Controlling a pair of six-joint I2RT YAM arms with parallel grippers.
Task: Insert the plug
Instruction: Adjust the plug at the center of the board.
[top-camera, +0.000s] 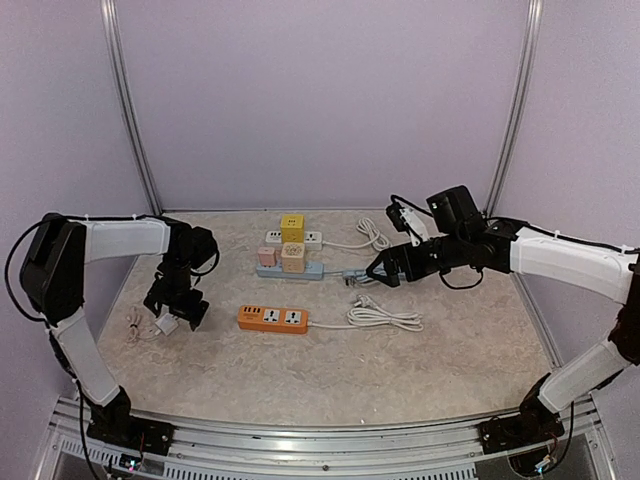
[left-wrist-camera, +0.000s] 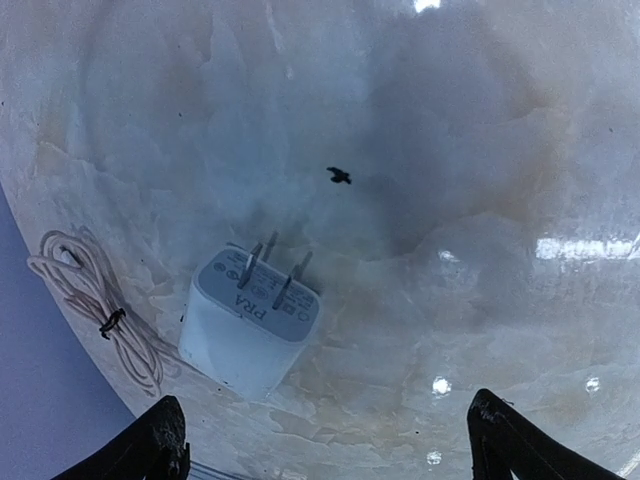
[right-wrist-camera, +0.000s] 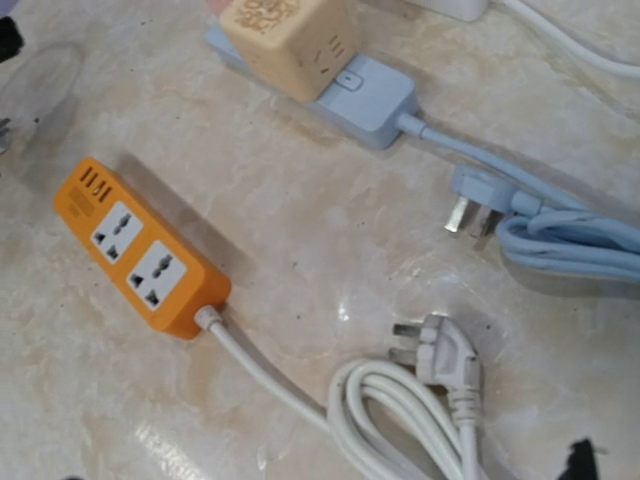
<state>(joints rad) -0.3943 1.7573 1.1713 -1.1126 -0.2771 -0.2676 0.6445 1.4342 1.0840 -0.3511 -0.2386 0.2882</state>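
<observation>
**Top external view.** Step in hand, as I judge it: approach to grasp, before any insertion. My left arm is folded, with the elbow out and the wrist dropped, so my left gripper points down at the table. The white two-pin charger plug lies directly beneath it. The orange power strip lies off to the tool's side, apart from the plug, and I take it to be the likely receptacle. My right arm is stretched toward the table centre. My right gripper hovers well above the table just beyond the end of the blue power strip, with its jaws spread and nothing in them.

**Left wrist view.** My left gripper is wide open and empty. Only the two fingertips show, at the lower corners. The white two-pin charger plug lies just ahead of them, nearer the left finger and touching neither, with its flat pins aimed away from the tool. A thin coiled cable lies beside it, further left.

**Right wrist view.** Below the tool lie the orange power strip, a white three-pin plug and a blue plug. My own fingers are barely in frame.

**Next move, as I judge it.** Centre the left jaws over the charger body, descend, and close on its flat sides without catching the pins or the cable.
</observation>
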